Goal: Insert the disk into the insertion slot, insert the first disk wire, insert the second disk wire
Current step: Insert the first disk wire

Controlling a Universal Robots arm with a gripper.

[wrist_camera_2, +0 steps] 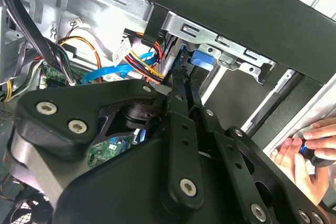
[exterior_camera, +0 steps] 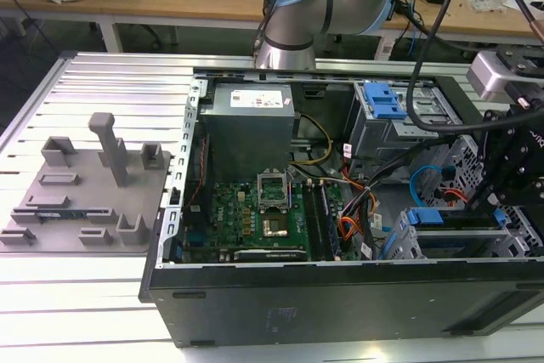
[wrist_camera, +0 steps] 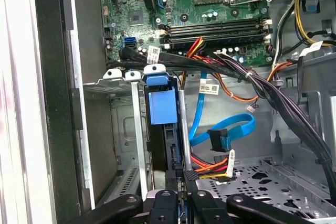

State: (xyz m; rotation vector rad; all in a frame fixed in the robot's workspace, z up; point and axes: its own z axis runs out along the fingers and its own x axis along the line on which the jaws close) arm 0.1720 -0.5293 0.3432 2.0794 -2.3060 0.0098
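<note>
Exterior view: up high, looking down into the open computer case (exterior_camera: 340, 303). First wrist view rides close over my gripper (wrist_camera: 184, 179), facing the motherboard (wrist_camera: 210, 3). Second wrist view, closer yet, looks past it at a black case wall (wrist_camera_2: 236, 9). Both wrist views share the blue-framed disk (wrist_camera: 160, 103).

No print on any label here is legible

Black cables (wrist_camera: 252, 80) and a blue wire (wrist_camera: 231, 129) crowd the disk's (wrist_camera: 160, 103) open side
</note>
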